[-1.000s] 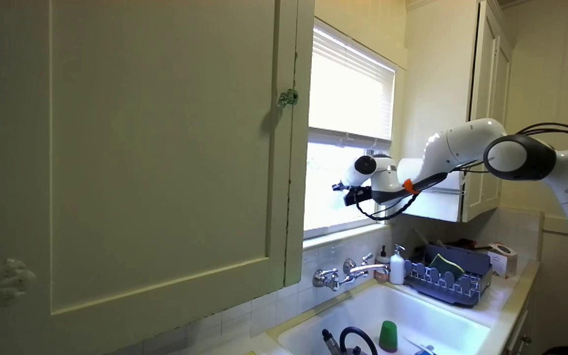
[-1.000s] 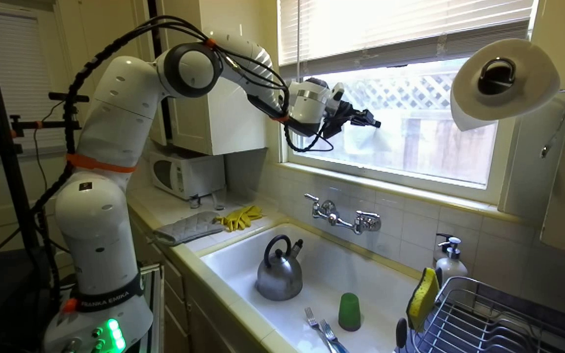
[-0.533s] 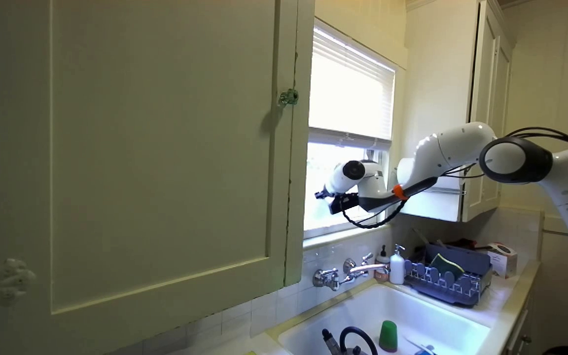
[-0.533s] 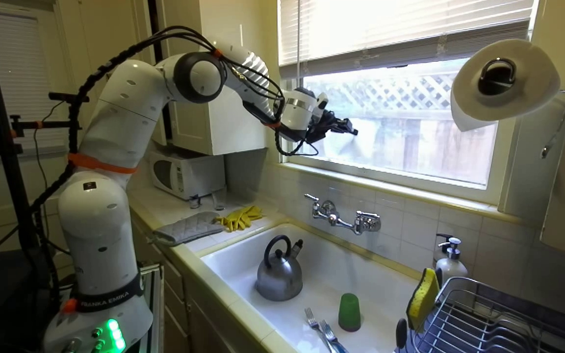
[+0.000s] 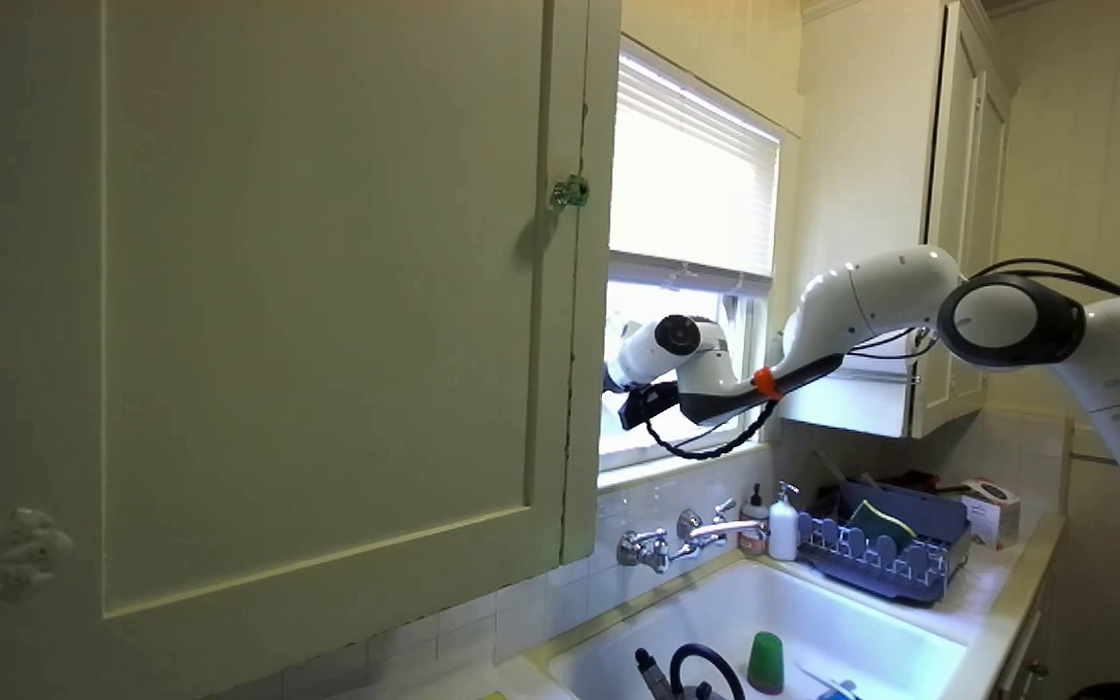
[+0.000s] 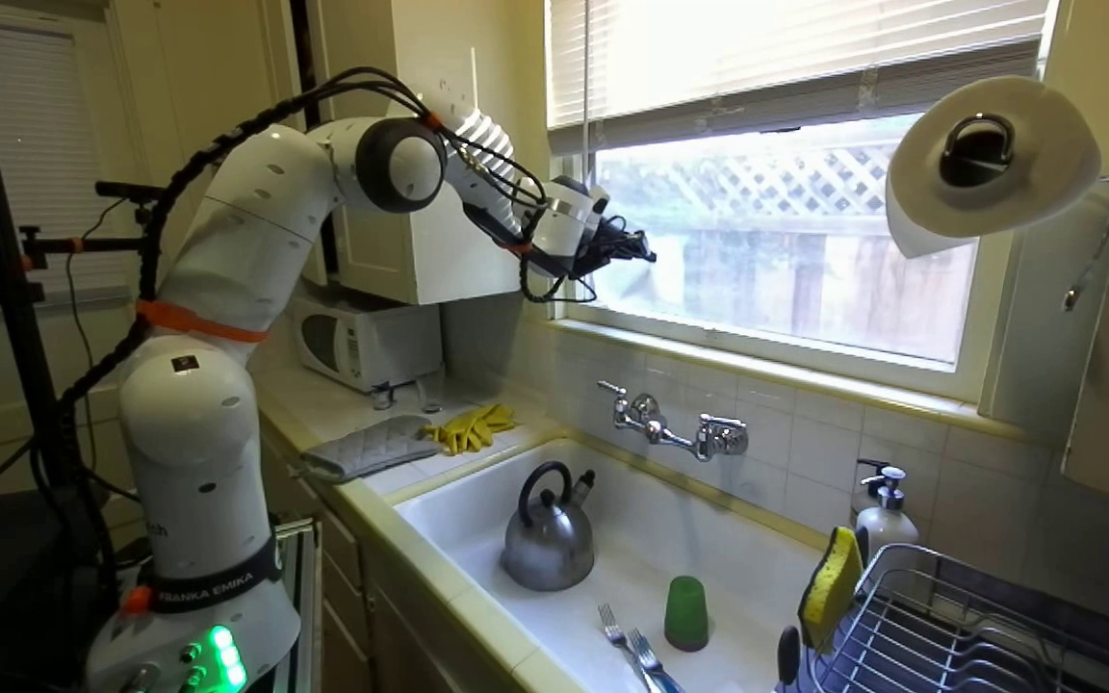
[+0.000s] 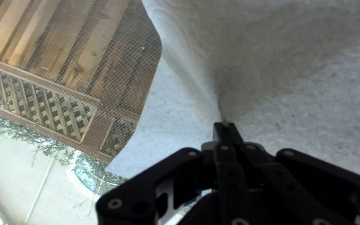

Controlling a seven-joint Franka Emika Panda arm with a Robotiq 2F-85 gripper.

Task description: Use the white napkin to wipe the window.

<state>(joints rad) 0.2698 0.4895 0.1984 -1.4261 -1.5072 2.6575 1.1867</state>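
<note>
My gripper (image 7: 225, 124) is shut on the white napkin (image 7: 295, 106), pinching a fold of it at the fingertips. The napkin spreads out wide beyond the fingertips and covers most of the right of the wrist view. In an exterior view the gripper (image 6: 651, 256) is at the left part of the window (image 6: 824, 241), below the blind. The napkin shows there only as a faint pale patch (image 6: 639, 281) against the glass; exact contact is hard to tell. In an exterior view the gripper's tips are hidden behind the cabinet door's edge.
A cabinet door (image 5: 327, 292) stands left of the window. A blind (image 6: 805, 58) covers the upper window. A paper towel roll (image 6: 992, 159) hangs at the right. Below are the faucet (image 6: 680, 428), sink (image 6: 757, 539), kettle (image 6: 549, 544), green cup (image 6: 685, 612) and dish rack (image 6: 959, 616).
In both exterior views the gripper has moved left along the window and slightly down overall, the pale napkin patch moving with it. In an exterior view its tips have passed behind the cabinet door.
</note>
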